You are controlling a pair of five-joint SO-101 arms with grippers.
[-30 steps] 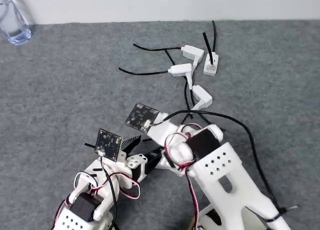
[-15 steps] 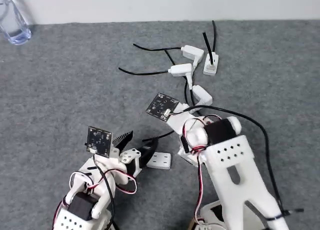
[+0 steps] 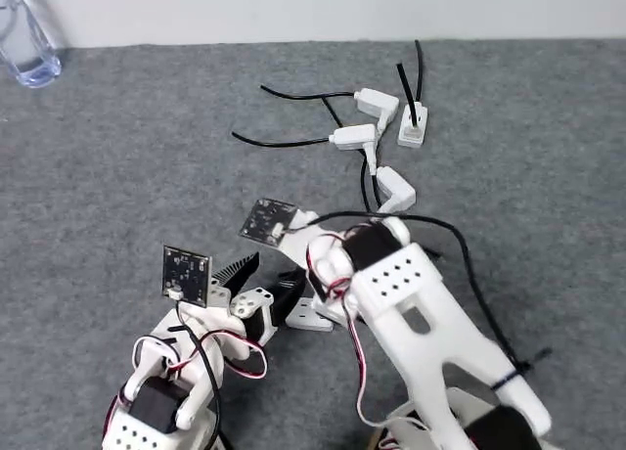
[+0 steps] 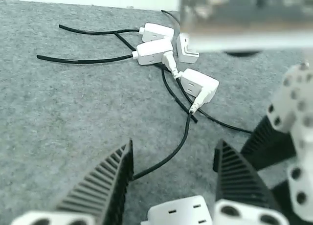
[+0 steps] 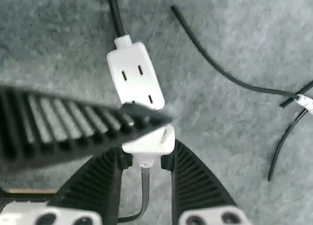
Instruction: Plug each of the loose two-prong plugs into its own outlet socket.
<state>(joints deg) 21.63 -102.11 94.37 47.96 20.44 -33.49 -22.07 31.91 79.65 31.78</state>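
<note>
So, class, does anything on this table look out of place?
Nothing broken or spilled. On the far side, white plugs lie at mixed angles, black cables crossing in a tangle. The right gripper holds a plug beside the near socket, slots empty.

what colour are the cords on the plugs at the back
Black cords, running from white plug bodies. They show best in the left wrist view.

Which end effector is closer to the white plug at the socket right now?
Right. The right end effector is shut on the plug, right at the socket. The left end effector is open above the socket, beside the plug.
</note>
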